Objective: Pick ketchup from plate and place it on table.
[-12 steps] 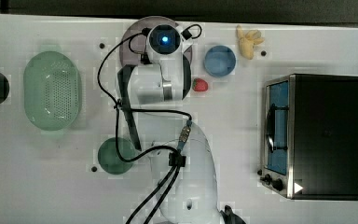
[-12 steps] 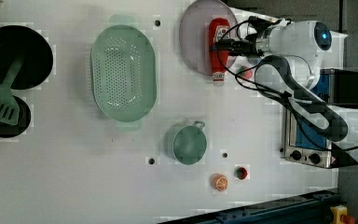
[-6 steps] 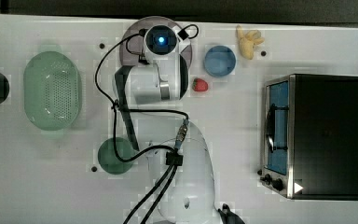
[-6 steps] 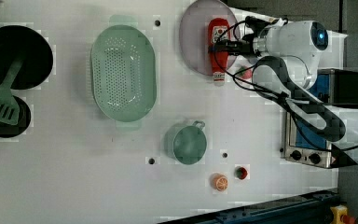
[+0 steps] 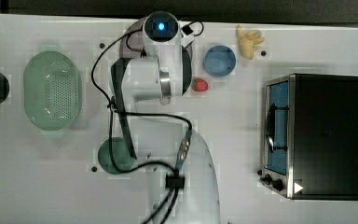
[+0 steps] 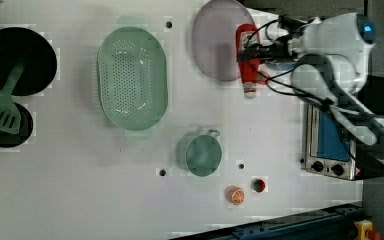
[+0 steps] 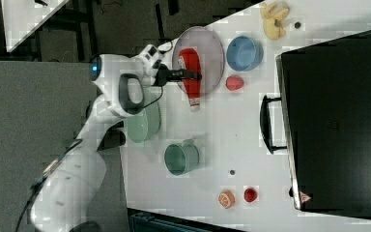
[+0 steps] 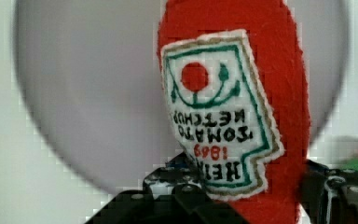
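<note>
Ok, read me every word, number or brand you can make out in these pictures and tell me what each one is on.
"HEINZ": on the white label of the ketchup, seen upside down in the wrist view.
"1869": same label, in red.
"TOMATO KETCHUP": same label, in dark letters.
The oven has a small white triangle mark at one corner; no text can be read there or by its knobs.
Nothing else carries readable text.

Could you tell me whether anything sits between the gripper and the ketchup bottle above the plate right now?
Nothing visible does. In the wrist view the gripper has a finger on each side of the ketchup, which is held above the plate. Bare table lies right beside the plate.
</note>
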Robot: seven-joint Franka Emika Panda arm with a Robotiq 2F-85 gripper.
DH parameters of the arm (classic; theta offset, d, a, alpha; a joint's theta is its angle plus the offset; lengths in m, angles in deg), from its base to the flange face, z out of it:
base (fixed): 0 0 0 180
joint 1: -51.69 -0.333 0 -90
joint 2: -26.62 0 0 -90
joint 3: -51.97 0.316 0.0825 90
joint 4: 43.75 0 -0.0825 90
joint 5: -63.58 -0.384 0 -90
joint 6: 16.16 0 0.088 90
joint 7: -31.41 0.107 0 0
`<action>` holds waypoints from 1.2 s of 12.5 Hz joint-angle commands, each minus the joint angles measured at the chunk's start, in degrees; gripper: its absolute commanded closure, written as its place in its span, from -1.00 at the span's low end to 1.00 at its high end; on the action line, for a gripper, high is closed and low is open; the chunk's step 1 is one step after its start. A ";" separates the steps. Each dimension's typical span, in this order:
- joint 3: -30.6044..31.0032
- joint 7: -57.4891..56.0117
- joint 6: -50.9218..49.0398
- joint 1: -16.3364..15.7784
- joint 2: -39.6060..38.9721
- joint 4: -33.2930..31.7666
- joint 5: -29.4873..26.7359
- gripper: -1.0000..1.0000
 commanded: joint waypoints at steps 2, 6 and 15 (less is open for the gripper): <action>0.73 2.88 -7.57 3.69 13.34 2.88 -3.44 -0.16; -0.16 2.92 -18.34 6.47 20.56 2.50 -9.68 -0.16; -4.83 7.52 -20.99 7.42 35.12 -15.22 -9.61 -0.16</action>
